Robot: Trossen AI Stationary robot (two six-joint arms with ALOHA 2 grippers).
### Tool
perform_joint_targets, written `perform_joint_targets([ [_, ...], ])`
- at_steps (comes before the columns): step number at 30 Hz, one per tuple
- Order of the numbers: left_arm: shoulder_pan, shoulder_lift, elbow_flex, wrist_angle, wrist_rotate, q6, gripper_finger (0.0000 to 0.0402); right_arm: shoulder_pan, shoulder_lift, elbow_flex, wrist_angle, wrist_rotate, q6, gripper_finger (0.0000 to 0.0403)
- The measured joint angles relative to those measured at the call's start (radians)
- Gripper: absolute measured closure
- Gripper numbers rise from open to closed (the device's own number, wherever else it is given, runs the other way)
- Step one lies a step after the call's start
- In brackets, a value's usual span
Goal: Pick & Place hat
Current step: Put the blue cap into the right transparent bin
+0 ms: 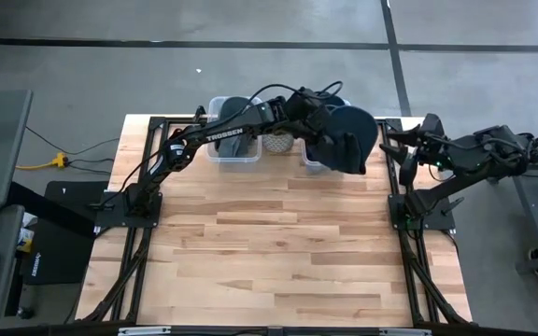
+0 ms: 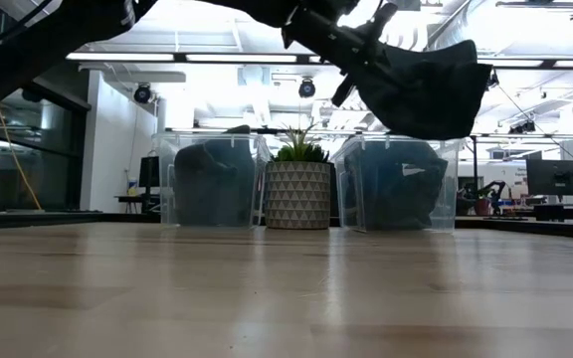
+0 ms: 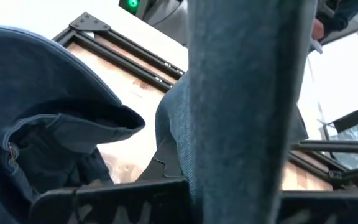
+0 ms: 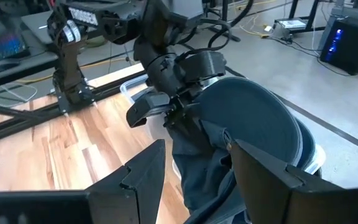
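Note:
A dark blue denim hat (image 1: pixel 348 138) hangs in the air over the right clear bin (image 2: pixel 396 189) at the table's far edge. My left gripper (image 4: pixel 166 117) is shut on it, at the end of the left arm, which reaches across from the left. In the low view the hat (image 2: pixel 431 89) hangs above the bin's rim. My right gripper (image 1: pixel 400 145) stands open just to the right of the hat, at the table's right edge. Its fingers point toward the hat (image 4: pixel 253 124) with nothing between them. My left gripper pinches the hat's cloth at its left edge (image 4: pixel 182 127) between its two fingers. The fingers come from the table's left, slanting a little downward. The hat hangs beside and below the fingers, lifted clear of the bin and the table, its cloth folded and slack (image 3: pixel 247 93).
A second clear bin (image 1: pixel 232 140) with dark hats stands at the far edge, left of a potted plant (image 1: pixel 278 142) in a patterned pot. Black frame rails (image 1: pixel 395 201) run along both sides of the wooden table (image 1: pixel 269 252). The near half of the table is bare wood.

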Motion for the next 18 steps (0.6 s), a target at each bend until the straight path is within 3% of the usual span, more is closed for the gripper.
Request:
perform_joint_targets([
  [10,0.000,-0.002,0.000,0.040,-0.038,-0.040,0.0401,0.000,-0.023,0.000,0.001,0.034,0.003,0.0220],
  [18,0.000,-0.002,0.000,0.072,-0.058,-0.047,0.0401,-0.078,-0.017,0.050,0.034,0.015,-0.097,0.0181],
])
